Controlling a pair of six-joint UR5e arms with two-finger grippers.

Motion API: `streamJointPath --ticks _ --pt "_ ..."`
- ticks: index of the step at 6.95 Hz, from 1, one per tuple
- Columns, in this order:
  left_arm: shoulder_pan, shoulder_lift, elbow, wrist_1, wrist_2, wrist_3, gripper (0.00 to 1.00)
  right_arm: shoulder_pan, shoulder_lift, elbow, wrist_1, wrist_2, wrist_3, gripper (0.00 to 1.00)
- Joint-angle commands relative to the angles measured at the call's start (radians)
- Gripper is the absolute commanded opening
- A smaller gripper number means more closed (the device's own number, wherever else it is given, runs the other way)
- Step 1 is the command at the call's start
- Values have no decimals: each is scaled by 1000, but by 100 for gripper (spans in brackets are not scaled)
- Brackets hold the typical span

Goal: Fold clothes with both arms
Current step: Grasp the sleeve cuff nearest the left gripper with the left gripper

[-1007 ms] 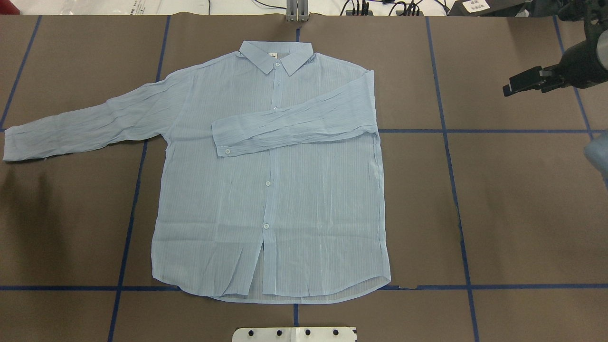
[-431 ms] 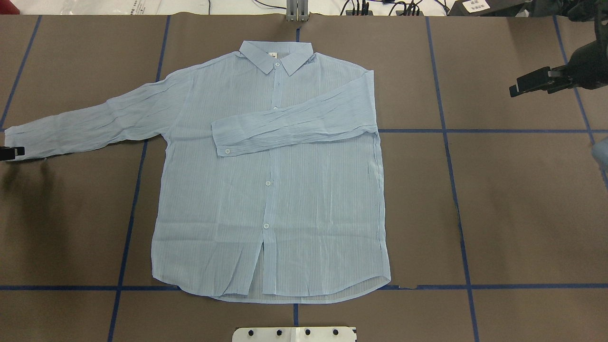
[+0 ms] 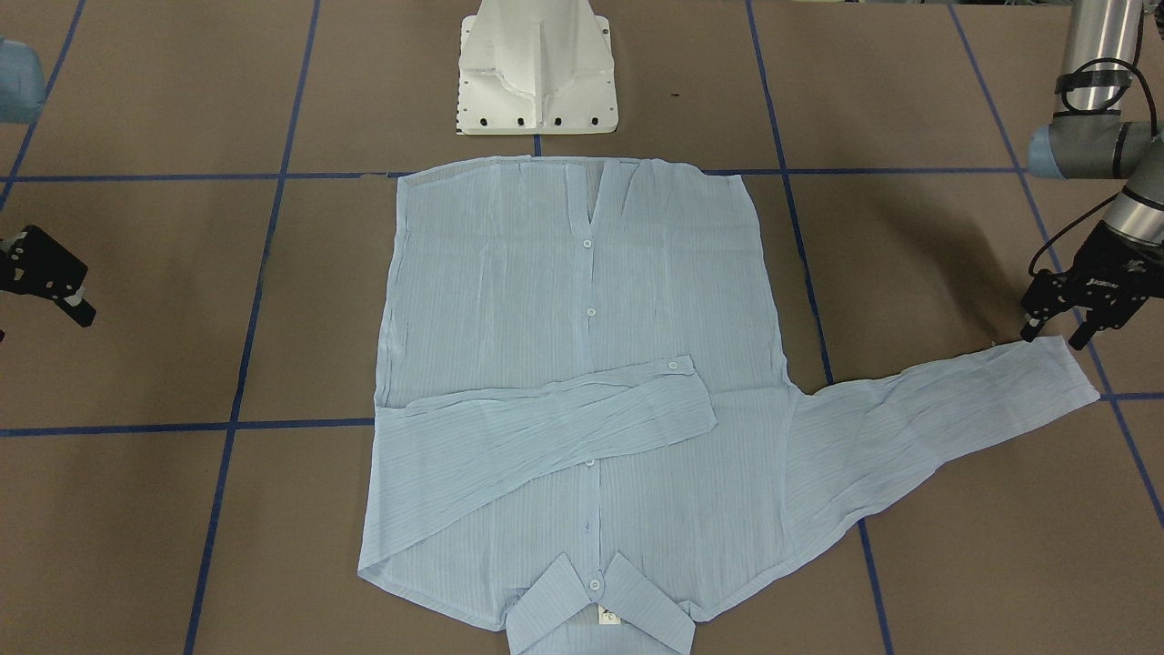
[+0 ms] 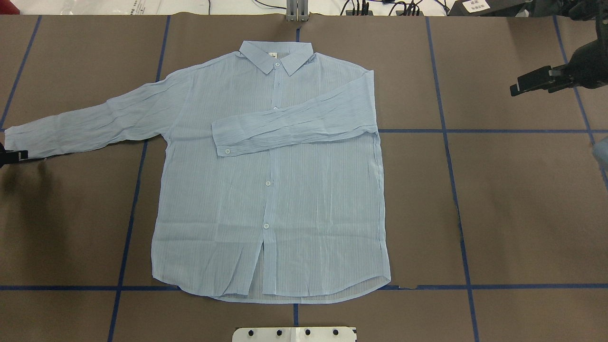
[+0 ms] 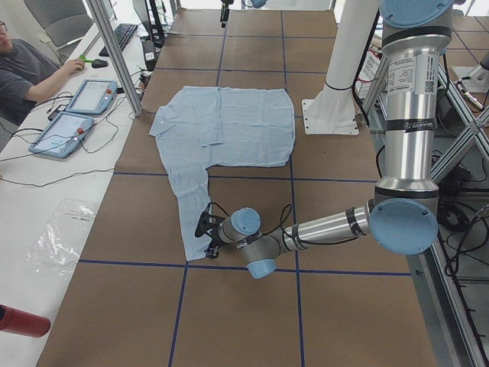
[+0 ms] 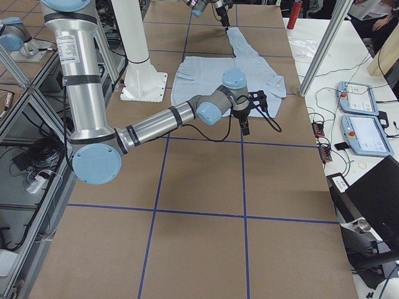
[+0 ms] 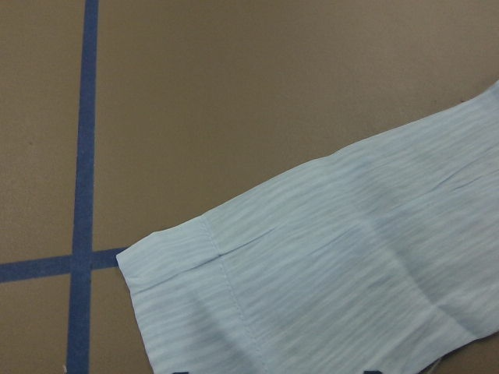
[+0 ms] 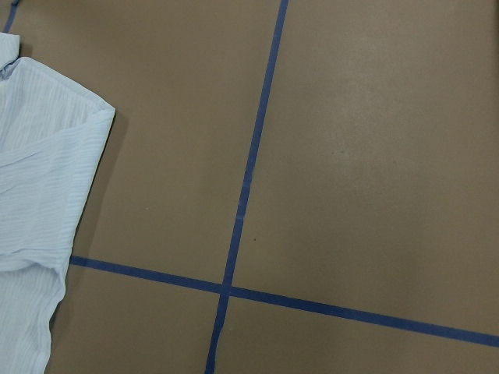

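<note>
The clothes are one pale blue striped shirt (image 4: pixel 275 190), lying flat and buttoned on the brown table, collar (image 4: pixel 275 53) at the far side. One sleeve (image 4: pixel 294 126) is folded across the chest. The other sleeve (image 3: pixel 937 409) stretches out sideways, and its cuff (image 7: pixel 234 304) fills the left wrist view. My left gripper (image 3: pixel 1053 338) hangs open right at that cuff's edge, its fingertips just above the cloth and holding nothing. It shows only as a black tip (image 4: pixel 12 155) at the overhead view's left border. My right gripper (image 4: pixel 522 87) is open and empty, well away from the shirt.
The white pedestal base (image 3: pixel 536 73) stands by the shirt's hem. Blue tape lines (image 8: pixel 249 171) grid the table. A person (image 5: pixel 30 65) sits at a side bench with two tablets (image 5: pixel 76 111). A red bottle (image 5: pixel 19 321) lies on that bench.
My left gripper has come into the overhead view at the left edge, beside the outstretched cuff. The right gripper has drifted slightly further from the shirt. The shirt has not moved.
</note>
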Motion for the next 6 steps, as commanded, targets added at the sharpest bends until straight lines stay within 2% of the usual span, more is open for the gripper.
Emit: streamJointPath --ticks 1,6 --pt "1 0 7 0 2 3 79 0 0 0 0 0 3 100" --pt "7 1 14 -2 17 11 78 0 0 -2 0 0 3 100"
